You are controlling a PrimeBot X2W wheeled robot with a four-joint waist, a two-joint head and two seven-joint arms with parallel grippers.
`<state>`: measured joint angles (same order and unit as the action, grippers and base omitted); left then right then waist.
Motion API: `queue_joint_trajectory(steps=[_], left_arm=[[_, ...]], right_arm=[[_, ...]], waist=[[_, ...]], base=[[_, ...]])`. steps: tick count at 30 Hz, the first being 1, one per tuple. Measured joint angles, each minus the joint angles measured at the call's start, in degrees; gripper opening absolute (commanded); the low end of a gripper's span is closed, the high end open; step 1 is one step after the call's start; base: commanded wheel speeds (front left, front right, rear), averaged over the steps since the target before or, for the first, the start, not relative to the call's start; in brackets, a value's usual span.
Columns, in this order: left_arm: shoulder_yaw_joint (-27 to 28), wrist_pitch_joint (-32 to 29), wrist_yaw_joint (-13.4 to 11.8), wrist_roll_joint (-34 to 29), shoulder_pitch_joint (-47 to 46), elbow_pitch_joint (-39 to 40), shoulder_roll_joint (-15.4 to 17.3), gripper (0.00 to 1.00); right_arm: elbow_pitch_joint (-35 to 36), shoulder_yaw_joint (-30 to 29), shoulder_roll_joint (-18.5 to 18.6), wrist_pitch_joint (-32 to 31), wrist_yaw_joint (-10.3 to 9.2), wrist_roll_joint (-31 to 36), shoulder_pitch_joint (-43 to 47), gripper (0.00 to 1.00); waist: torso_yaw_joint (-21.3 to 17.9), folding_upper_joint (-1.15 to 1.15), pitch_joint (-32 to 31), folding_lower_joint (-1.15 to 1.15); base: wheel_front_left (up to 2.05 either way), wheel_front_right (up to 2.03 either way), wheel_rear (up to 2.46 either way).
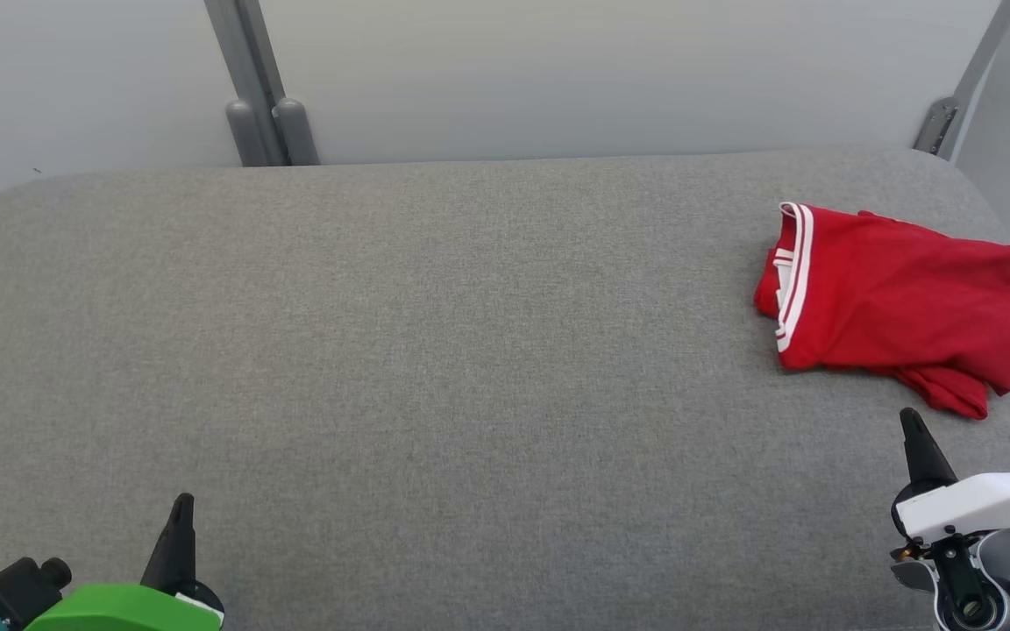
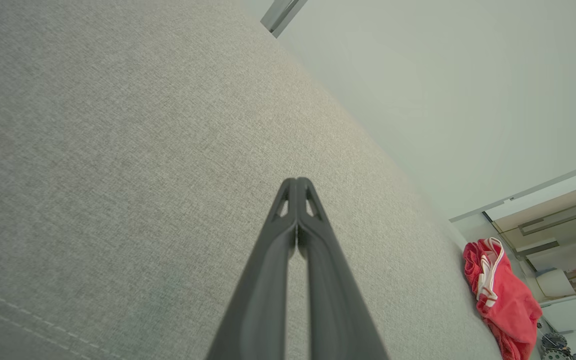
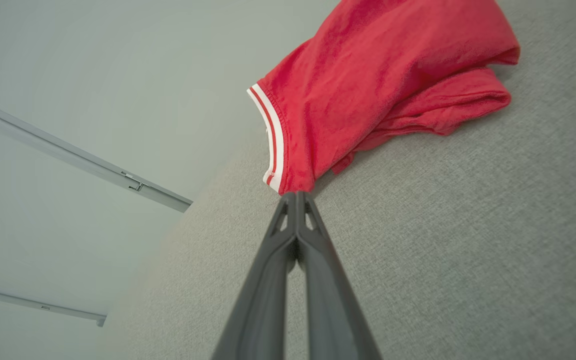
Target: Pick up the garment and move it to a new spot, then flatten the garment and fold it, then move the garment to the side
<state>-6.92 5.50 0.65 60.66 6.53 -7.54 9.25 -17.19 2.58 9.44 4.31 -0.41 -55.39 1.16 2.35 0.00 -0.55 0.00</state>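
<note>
So the red garment (image 1: 899,302) is sitting way over at the right end of the grey padded counter (image 1: 470,350), towards the far edge. It's bunched into a rough rectangle, with the white-striped trim (image 1: 796,272) facing the middle and a bit of fabric poking out at the near corner. Honestly this fits two stages: a loose heap waiting to be picked up and carried somewhere new, or a so-so fold parked off to the side with the job done. I can't call it from here, so I'm not committing to a move. My right jaws are pressed together with nothing in them, tips near the garment's near edge and pointing at it. My left jaws are pressed together and empty too, well apart from it over bare fabric at the lower left. Count: one garment, one counter, two sets of jaws.
</note>
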Motion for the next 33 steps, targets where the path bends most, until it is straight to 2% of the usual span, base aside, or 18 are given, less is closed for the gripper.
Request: queue_joint_trajectory(steps=[5,33], left_arm=[[1.08,-1.20,0.48,3.41,-1.03,-0.85,-0.60,0.00],[5.01,-5.56,3.44,18.30,-4.92,-4.35,-2.97,0.00]], right_arm=[[0.03,-1.08,-0.68,-1.30,1.01,-3.68,-0.73,0.00],[0.20,-6.02,-4.03,-6.26,4.07,-20.13,-2.67,0.00]], waist=[[-0.25,0.00,0.08,0.00],[-1.35,0.00,0.41,0.00]], base=[[0.00,0.00,0.00],[0.00,0.00,0.00]])
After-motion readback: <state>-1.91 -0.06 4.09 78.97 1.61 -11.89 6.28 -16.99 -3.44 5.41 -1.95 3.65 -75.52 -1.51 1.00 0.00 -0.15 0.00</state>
